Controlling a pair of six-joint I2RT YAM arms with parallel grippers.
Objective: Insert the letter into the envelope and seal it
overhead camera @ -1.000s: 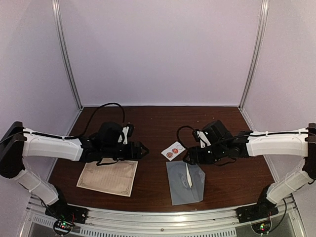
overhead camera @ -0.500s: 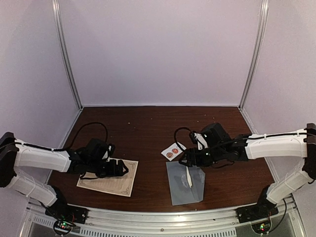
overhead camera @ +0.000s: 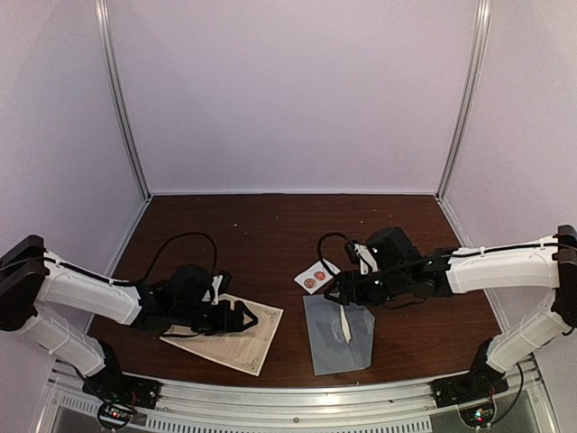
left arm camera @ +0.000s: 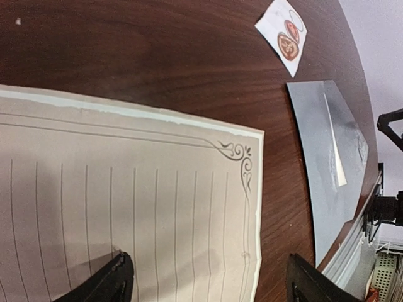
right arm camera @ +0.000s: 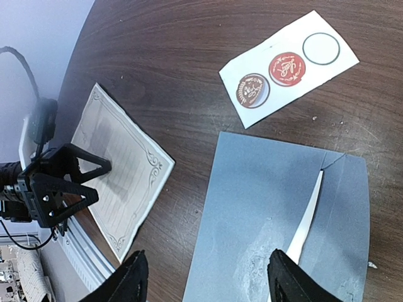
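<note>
Where the envelope lies: the envelope [overhead camera: 340, 334] is flat on the desk [overhead camera: 270, 225], lower middle-right of the top view, apart from the letter.
Envelope detail: a thin white strip runs down its grey-blue face; whether this is the flap's edge is hard to make out. Its lower end is cut off by the bottom of the right wrist view.
Letter: the letter [overhead camera: 236, 332], cream with ruled lines and a scrolled border, lies at a slant in the lower left of the top view. In the left wrist view its left part runs out of frame.
Left hand: the left hand [overhead camera: 242, 318] is low over the letter's upper edge with its fingers apart. In its own view only the two tips show, at the bottom edge, one over the paper and one over bare desk past the letter's right edge. I cannot tell whether the tip touches the paper.
Right hand: the right hand [overhead camera: 347, 290] is at the envelope's upper edge, fingers apart and gripping nothing. Its tips show at the bottom of its view, and they are held clear above the envelope.
Sticker card: the sticker card [overhead camera: 316, 274], white, lies just above the envelope's upper left corner, carrying two red round stickers and one empty ring.
</note>
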